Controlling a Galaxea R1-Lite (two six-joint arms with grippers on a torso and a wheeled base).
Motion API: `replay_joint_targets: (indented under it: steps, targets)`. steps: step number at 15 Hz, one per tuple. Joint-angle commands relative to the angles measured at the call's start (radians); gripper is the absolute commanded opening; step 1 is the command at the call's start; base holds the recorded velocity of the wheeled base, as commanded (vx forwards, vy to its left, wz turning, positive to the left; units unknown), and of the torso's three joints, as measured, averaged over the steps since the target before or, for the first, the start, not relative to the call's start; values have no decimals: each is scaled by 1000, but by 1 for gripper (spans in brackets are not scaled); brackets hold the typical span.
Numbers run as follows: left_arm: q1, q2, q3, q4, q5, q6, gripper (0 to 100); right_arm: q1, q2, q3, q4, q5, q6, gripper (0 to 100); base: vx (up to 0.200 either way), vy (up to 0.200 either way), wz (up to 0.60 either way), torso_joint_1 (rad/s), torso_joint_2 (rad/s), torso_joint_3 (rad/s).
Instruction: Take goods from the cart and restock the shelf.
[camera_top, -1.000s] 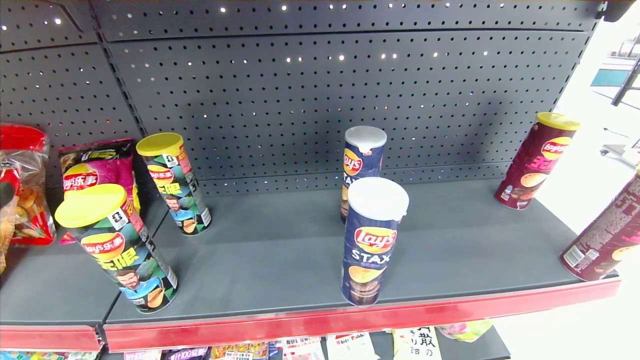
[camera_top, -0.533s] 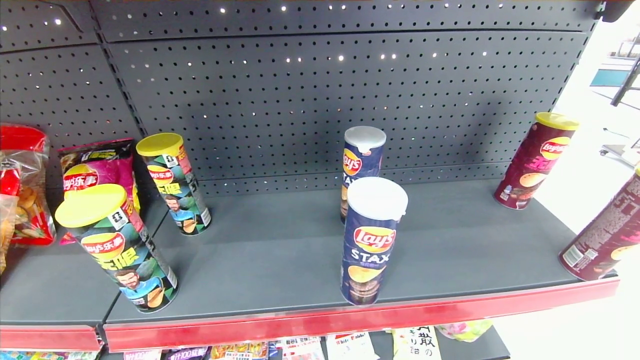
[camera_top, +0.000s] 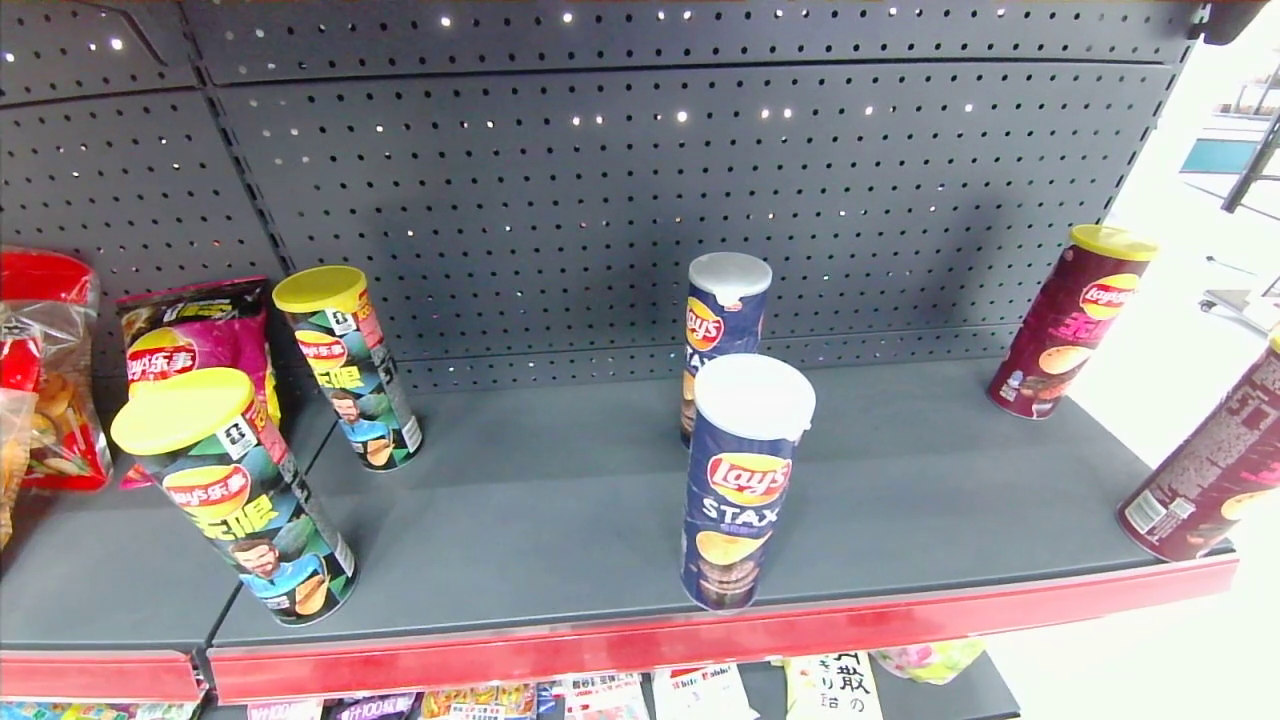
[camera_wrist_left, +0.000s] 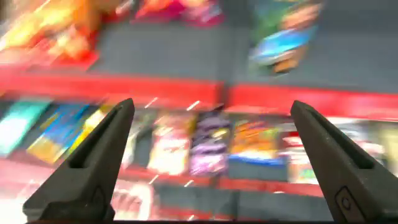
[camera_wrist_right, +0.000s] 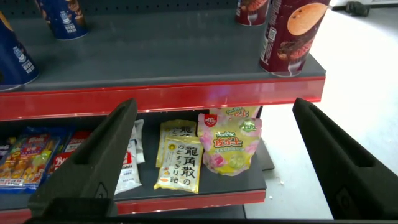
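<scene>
Looking down from the head camera, a dark grey metal shelf (camera_top: 560, 520) with a glossy red front lip (camera_top: 700, 640) stands before a perforated grey back panel (camera_top: 600, 200). Six cardboard crisp tubes stand upright on it in pairs, one behind the other. Two navy tubes with white plastic lids stand mid-shelf, the front navy tube (camera_top: 745, 480) near the lip and the rear navy tube (camera_top: 725, 320) close to the panel. Toward the left are the front green-patterned tube with a yellow lid (camera_top: 235, 495) and the rear green-patterned tube (camera_top: 350, 365). At the right end are a maroon tube with a yellow lid (camera_top: 1075, 320) and a second maroon tube (camera_top: 1210, 470) at the shelf's corner. A crinkled magenta foil bag (camera_top: 195, 340) and a clear plastic snack bag (camera_top: 45, 380) lean at the far left.

From the left wrist, the left gripper (camera_wrist_left: 211, 106) has its dark, wedge-shaped fingers spread wide and empty, level with the red lip; the goods beyond it are blurred.

From the right wrist, the right gripper (camera_wrist_right: 214, 102) is likewise spread wide and empty, below the shelf's right end. Beyond it, a lower shelf (camera_wrist_right: 249, 186), cut off in the head view, carries flat packets: a yellow sachet with black print (camera_wrist_right: 180, 155) beside a pink-and-green pouch (camera_wrist_right: 236, 146).
</scene>
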Motion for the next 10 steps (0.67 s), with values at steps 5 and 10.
replay_joint_targets:
  steps: [5,10]
  targets:
    - [-13,-61,311,-490,-147,-26,100,0,0,0,0,0,0,100,0,0,0,0,0,0]
    - [-13,-61,313,-484,-240,-5,100,0,0,0,0,0,0,100,0,0,0,0,0,0]
